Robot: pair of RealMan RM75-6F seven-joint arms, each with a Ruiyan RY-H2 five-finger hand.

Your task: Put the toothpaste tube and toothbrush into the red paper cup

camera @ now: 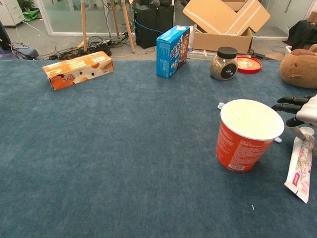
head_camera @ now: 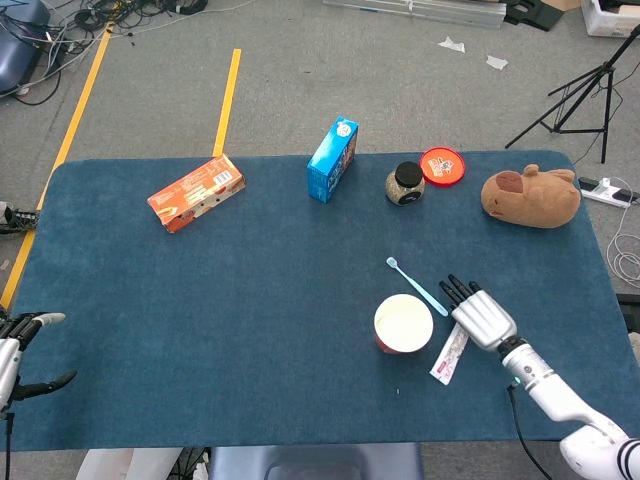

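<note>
Toothpaste tube point(head_camera: 448, 355) lies diagonally, cap toward the right hand point(head_camera: 482, 318), whose thumb and finger are around it.

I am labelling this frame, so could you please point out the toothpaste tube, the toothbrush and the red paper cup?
toothpaste tube point(head_camera: 447, 356), head view, middle of its flat body.
toothbrush point(head_camera: 412, 280), head view, middle of its handle.
red paper cup point(camera: 239, 148), chest view, its red side wall.

Both views look bright & even to me, soft overhead light, no hard glare; I only get faint short shadows, e.g. under the cup point(camera: 249, 134) and beside the blue box point(head_camera: 332, 159). Head view is sharp w/ slight wide-angle bend at the table point(head_camera: 200, 330) edges. Chest view is crisp up close, bg past the far edge a bit soft, glass back there brighter.
</note>
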